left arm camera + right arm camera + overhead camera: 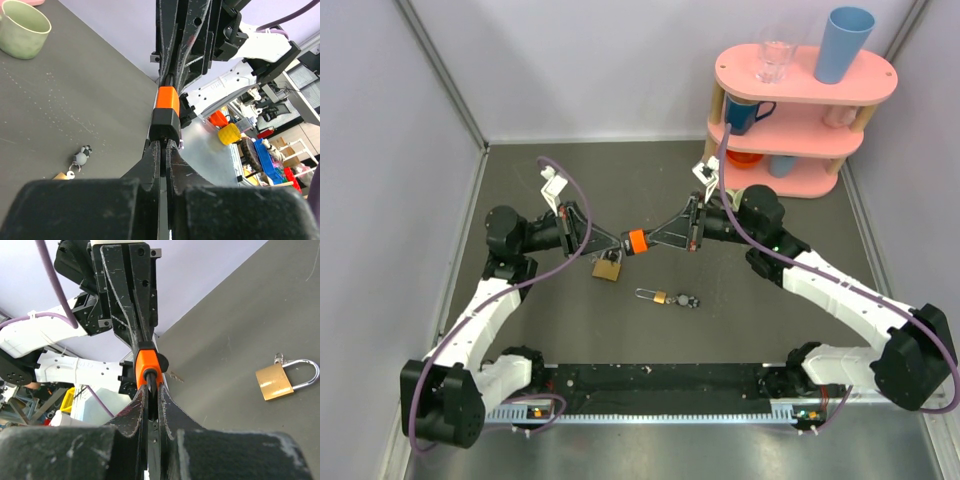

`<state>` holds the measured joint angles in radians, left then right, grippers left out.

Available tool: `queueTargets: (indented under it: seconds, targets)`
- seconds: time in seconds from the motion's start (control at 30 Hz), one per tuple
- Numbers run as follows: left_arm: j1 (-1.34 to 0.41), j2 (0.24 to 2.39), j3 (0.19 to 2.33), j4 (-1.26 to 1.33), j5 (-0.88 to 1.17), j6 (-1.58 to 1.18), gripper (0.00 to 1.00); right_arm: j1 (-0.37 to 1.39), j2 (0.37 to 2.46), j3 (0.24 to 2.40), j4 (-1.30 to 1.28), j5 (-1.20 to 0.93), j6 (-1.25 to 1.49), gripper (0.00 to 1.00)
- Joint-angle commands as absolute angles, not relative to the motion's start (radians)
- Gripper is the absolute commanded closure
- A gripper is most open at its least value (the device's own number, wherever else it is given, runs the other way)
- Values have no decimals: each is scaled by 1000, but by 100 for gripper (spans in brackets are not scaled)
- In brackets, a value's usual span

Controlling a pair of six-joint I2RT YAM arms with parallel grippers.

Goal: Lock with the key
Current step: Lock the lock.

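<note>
Key (149, 382): only a thin dark sliver shows, pinched btwn the narrow fingers of left gripper at the black end of padlock (637, 240), held mid-air over table (570, 340) centre. Right gripper fingers clamp its shackle at the orange end. Brass padlock (607, 268) lies just beneath, small padlock (660, 296) nearer the bases. Pink shelf (805, 85) is in the far-right corner. Bare table runs left & far to the walls (380, 150).

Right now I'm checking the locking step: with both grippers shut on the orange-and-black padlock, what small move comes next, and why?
Probably a slight roll of the left gripper to turn the key, with the right gripper holding firm. Both are shut on the orange-and-black padlock, and the left pinches its black end. The key itself is hidden between the fingers, so its seating is unconfirmed.
</note>
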<state>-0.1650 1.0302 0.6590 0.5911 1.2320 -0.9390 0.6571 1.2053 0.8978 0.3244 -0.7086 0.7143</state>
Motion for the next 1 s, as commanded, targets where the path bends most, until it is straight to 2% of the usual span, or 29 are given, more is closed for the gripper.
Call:
queueTargets:
  seconds: [0.0,0.97]
  targets:
    - [-173,1034,660,632,1243,-928,100,646,1172,957,426,-701,726,100]
    - [-169,980,611,566,1152,-870,100,607,1066,887,414,-583,724,100]
